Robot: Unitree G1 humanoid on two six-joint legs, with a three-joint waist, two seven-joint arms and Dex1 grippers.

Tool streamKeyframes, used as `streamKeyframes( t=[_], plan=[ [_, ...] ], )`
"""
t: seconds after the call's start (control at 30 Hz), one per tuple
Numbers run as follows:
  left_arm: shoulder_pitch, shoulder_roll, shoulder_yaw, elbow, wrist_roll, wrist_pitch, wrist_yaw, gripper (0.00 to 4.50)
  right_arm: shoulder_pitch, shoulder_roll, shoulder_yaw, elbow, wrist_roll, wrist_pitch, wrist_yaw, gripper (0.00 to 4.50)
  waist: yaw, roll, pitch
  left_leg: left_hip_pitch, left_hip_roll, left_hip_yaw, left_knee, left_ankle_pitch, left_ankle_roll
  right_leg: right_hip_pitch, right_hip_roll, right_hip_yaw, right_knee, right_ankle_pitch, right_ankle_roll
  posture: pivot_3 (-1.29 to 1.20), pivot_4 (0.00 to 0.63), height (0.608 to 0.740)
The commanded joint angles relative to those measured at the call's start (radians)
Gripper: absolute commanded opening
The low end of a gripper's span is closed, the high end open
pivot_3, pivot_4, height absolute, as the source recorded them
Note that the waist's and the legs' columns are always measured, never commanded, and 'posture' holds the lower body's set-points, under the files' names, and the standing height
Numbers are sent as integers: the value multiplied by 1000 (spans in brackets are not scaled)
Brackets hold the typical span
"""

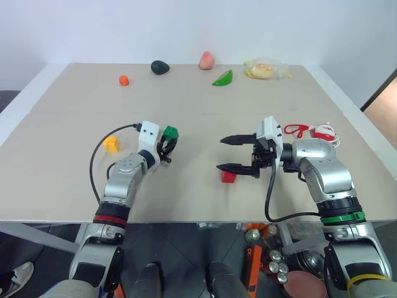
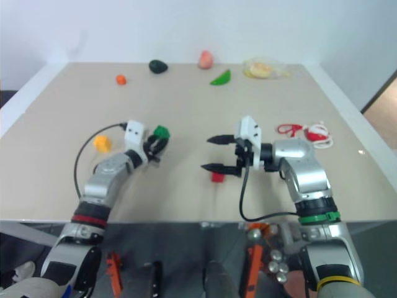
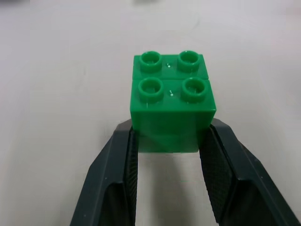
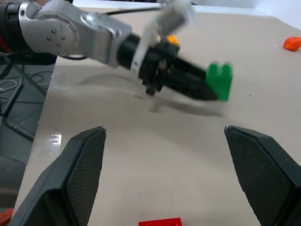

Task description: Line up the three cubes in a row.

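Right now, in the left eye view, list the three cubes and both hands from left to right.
yellow cube → left hand, shut on the green cube → red cube → right hand, open.

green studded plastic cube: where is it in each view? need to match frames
Left eye view: green studded plastic cube left of centre, held in the left gripper.
Right eye view: same cube left of centre, at the tips of that gripper.
Left wrist view: centre, clamped between the black fingers.
Right wrist view: upper right, at the end of the left arm.
Shared landmark: the beige table; the small red cube shows in three views.
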Motion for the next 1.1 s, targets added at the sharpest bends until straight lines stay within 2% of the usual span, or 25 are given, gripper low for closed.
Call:
streamKeyframes(
  t=[0.03,0.27,0.47,0.73,0.97,1.1],
  plan=[
    [33,88,6,-48,-59,-132,-231,1285,5,-26,-23,-42,15,3,-1,4179,-2,0,0,0,0,0,-1,0,0,0,0,0,0,0,1,0,150,740],
    [67,241,-59,76,-59,-323,-619,1285,33,-57,-53,-95,55,43,-11,4179,-3,0,0,1,0,0,-4,0,0,0,0,0,0,-4,-3,0,150,740],
    [20,274,-100,237,-42,-430,-824,1285,98,-120,-110,-182,124,110,-8,4179,4,0,0,1,0,0,-2,0,0,0,0,0,0,-4,-4,0,150,740],
    [-95,217,-115,416,-20,-482,-906,1285,204,-216,-146,-215,135,114,10,4179,6,0,0,0,0,0,0,-1,0,0,0,0,0,-3,-4,0,150,740],
    [-183,155,-123,521,9,-513,-931,1285,224,-204,-144,-237,140,118,-23,4179,4,-1,0,0,0,0,1,-1,1,0,0,0,0,-3,-3,0,150,740],
    [-210,138,-151,599,70,-581,-924,1285,229,-194,-138,-250,142,121,-38,4179,5,-1,0,0,1,0,1,-1,1,0,0,0,0,-3,-3,0,150,740]
  ],
)
